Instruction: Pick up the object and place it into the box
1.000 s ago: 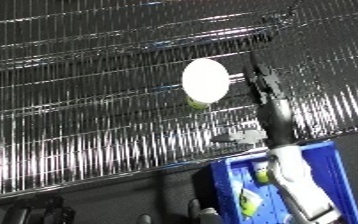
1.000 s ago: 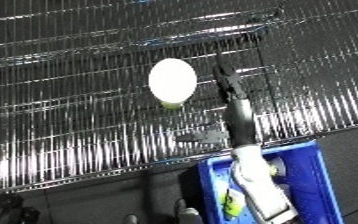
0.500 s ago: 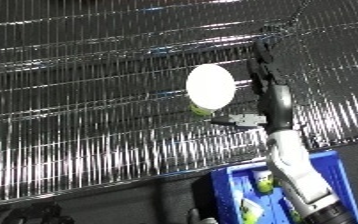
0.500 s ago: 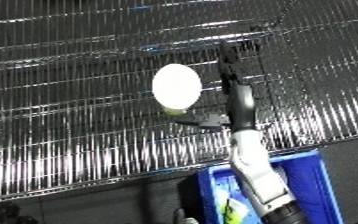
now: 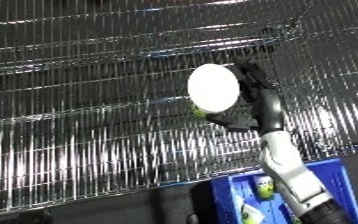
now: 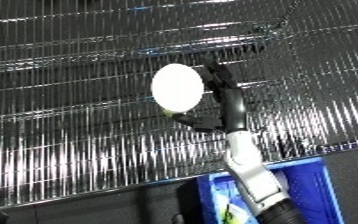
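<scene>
Now my right hand has climbed from just over the blue bin up to the white oval object on the wire shelf. A second ago it was lower and a little off to the object's right; at this moment my fingers reach up along the object's right edge and my thumb juts out just beneath it. They stand apart, bracketing the object without closing; I cannot tell whether they touch it. I judge the reach as good as done and the clamp as what comes next.

The object sits on the shelf, well above the bin, with a small yellow-green bit showing at its lower edge. The bin lies below and to the right of the object, under my forearm, and already holds a few small yellow-green things.

What could hinder me is the shelf itself: its wires run close behind the object, and a bent wire loop hangs above and to the right of it, where my fingertips could catch. Of my left hand only a dark part is in sight, at the bottom-left edge.
</scene>
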Robot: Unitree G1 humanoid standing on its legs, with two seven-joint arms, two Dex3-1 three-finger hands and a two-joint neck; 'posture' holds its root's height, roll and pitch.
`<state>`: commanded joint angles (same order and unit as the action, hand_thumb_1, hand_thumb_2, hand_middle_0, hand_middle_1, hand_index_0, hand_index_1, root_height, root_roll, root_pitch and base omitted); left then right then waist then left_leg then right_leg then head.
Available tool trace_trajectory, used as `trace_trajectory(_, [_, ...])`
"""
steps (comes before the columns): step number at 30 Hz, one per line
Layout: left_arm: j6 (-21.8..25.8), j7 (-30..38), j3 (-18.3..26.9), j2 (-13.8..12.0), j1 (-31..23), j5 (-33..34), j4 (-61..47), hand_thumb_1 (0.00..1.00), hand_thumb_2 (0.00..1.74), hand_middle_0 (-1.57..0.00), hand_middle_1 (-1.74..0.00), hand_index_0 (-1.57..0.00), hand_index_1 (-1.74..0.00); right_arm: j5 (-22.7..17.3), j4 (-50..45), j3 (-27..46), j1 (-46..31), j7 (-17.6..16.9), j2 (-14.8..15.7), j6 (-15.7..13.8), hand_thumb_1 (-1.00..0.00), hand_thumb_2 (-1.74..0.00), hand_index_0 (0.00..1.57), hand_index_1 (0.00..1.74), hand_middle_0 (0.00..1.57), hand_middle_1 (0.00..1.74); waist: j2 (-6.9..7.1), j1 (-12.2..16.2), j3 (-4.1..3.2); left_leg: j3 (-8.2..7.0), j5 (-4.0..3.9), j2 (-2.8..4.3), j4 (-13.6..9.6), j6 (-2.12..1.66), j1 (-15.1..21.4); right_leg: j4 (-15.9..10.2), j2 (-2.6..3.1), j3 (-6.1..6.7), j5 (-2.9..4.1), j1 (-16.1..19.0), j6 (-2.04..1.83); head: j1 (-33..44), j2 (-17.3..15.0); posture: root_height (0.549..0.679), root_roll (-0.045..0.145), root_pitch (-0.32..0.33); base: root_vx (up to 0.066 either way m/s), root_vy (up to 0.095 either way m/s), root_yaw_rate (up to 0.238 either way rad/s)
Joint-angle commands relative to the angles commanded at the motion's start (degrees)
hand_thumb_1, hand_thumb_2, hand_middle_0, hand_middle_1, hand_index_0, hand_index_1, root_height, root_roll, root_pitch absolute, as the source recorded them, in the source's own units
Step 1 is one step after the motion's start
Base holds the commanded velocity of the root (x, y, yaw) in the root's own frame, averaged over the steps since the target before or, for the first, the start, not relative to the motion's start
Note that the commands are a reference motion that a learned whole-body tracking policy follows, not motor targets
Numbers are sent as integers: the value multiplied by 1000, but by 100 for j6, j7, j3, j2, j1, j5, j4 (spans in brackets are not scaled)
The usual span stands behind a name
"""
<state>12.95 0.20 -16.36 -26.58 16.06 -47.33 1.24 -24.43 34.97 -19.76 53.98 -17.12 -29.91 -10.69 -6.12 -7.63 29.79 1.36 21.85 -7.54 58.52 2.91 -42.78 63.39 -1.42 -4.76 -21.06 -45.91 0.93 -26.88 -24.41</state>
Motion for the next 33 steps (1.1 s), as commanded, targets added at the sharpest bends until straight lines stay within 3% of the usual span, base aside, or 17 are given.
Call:
trace_trajectory(4, [-41,-27,30,30,21,26,-3,1000,1740,-1570,-1740,-1570,-1740,-14,35,-32,41,8,55,28,-700,-1218,1099,1218,1099,1218,4,-11,0,6,-12,-13,-54,3,36,-36,10,-3,10,27,0,-37,21,581,58,95,-16,-5,21])
trace_trajectory(18, [-41,-138,129,19,-42,66,41,1000,1740,-1570,-1740,-1570,-1740,38,-440,101,-216,-117,52,-289,-700,-1218,1099,1218,1099,1218,93,103,0,2,-52,25,-357,-21,391,-349,61,64,103,367,-40,-53,-30,592,58,78,-10,-24,-53])
trace_trajectory(28, [49,-238,380,-37,-244,126,68,1000,1740,-1570,-1740,-1570,-1740,407,-1932,575,-1138,-340,-30,-420,-700,-1218,1099,1218,1099,1218,240,413,-1,-61,-47,158,-662,-44,810,-649,160,231,151,763,-87,77,-242,603,57,56,-15,-20,-125])
trace_trajectory(33, [13,-235,581,-33,-381,214,59,1000,1740,-1570,-1740,-1570,-1740,633,-2616,863,-1831,-380,37,-507,-700,-1218,1099,1218,1099,1218,318,575,-85,-105,-56,233,-847,-62,1035,-842,200,309,194,979,-122,101,-340,610,55,49,-2,-16,-154])
